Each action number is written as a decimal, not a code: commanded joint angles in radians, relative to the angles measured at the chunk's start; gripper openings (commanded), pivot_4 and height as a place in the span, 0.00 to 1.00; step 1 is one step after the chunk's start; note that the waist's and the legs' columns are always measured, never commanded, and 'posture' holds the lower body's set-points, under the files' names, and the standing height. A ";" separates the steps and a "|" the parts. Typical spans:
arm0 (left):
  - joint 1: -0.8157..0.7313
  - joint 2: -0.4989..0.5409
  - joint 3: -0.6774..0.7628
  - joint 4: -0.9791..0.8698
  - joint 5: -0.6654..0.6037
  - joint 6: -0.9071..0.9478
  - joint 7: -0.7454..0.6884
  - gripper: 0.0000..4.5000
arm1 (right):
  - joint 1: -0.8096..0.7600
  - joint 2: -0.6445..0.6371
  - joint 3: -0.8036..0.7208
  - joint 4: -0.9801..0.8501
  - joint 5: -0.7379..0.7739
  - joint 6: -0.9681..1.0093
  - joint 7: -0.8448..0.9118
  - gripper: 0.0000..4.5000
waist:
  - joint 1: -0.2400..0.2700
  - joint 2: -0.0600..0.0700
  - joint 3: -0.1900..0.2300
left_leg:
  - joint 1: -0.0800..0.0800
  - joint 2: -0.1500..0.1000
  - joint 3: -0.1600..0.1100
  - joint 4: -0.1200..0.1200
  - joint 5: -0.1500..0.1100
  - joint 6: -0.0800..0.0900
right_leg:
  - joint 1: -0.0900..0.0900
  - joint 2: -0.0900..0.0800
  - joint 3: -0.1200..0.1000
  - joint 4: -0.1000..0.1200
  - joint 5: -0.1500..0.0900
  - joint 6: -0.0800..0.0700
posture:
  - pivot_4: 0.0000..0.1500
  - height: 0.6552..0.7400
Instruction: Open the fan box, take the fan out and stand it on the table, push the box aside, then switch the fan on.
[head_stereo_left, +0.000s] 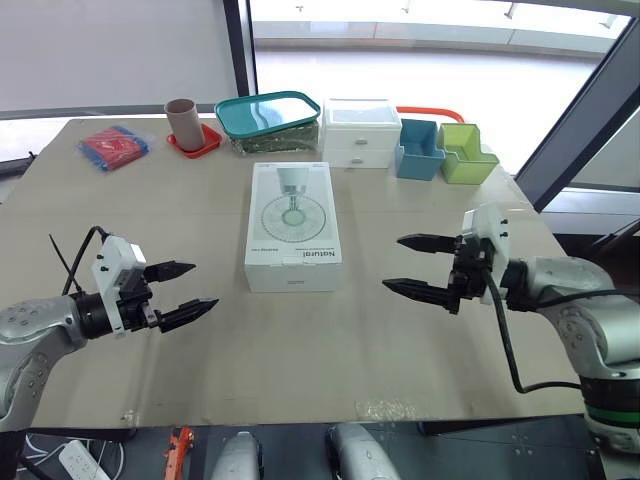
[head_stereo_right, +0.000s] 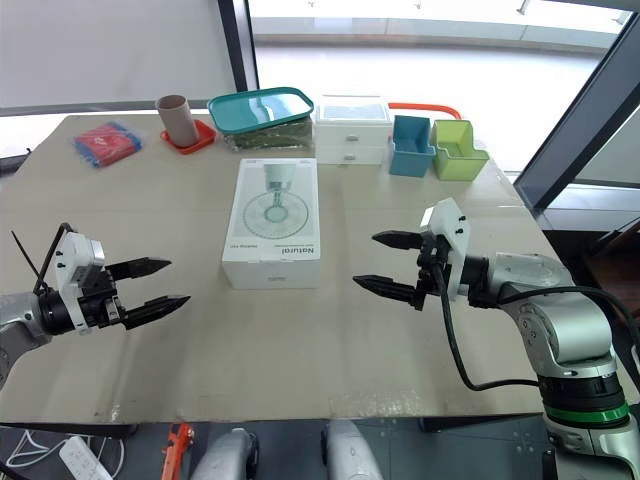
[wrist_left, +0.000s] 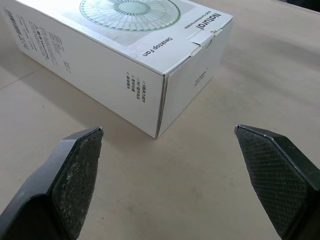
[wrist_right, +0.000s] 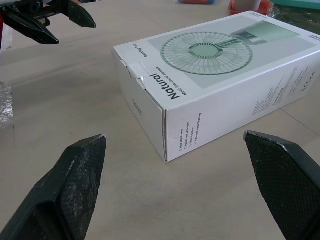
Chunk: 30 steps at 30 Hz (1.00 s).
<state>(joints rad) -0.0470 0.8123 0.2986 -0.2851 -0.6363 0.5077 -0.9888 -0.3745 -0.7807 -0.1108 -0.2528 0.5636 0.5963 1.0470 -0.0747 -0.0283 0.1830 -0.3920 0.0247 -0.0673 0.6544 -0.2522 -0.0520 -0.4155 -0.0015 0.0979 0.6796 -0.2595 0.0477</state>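
Between our black-fingered left gripper (head_stereo_left: 206, 285) and right gripper (head_stereo_left: 391, 262) we see the fan box (head_stereo_left: 292, 228), white, printed with a pale green fan and black lettering, on the beige table (head_stereo_left: 300, 360). Beyond the right gripper we see a blue bin (head_stereo_left: 418, 150) and a lime green bin (head_stereo_left: 465, 153); beyond the left, a red packet (head_stereo_left: 113, 147).

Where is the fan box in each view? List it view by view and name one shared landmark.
Left eye view: fan box lies flat at the middle of the table, lid up.
Right eye view: same spot, slightly left of picture centre.
Left wrist view: ahead of the open left gripper, one corner toward it.
Right wrist view: ahead of the open right gripper, one corner toward it.
Shared landmark: the Natural lettering at the lid's near end.
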 joint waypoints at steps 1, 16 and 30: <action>-0.028 0.003 -0.001 0.001 0.006 -0.019 -0.002 1.00 | -0.025 -0.010 -0.005 -0.016 0.007 -0.012 0.003 1.00 | 0.000 0.000 0.000 | 0.000 0.000 0.000 0.000 0.000 0.000 | 0.000 0.000 0.000 0.000 0.000 0.000 | 1.00 1.00; -0.073 0.000 -0.004 0.033 0.023 -0.031 -0.005 1.00 | -0.051 0.002 0.015 0.021 -0.008 -0.052 0.013 1.00 | 0.000 0.000 0.000 | 0.000 0.000 0.000 0.000 0.000 0.000 | 0.000 0.000 0.000 0.000 0.000 0.000 | 1.00 1.00; -0.351 -0.088 -0.045 0.221 0.028 -0.097 0.025 0.37 | -0.202 0.109 0.076 0.135 -0.118 -0.110 -0.120 1.00 | 0.000 0.000 0.000 | 0.000 0.000 0.000 0.001 0.000 0.000 | 0.000 0.000 0.000 0.000 0.000 -0.001 | 1.00 1.00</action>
<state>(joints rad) -0.2964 0.7502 0.2809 -0.1362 -0.6427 0.4723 -0.9685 -0.5079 -0.7031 -0.0450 -0.1221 0.4711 0.5073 0.9695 -0.0746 -0.0286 0.1832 -0.3921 0.0247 -0.0678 0.6551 -0.2520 -0.0523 -0.4153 -0.0010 0.0971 0.6800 -0.2590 0.0468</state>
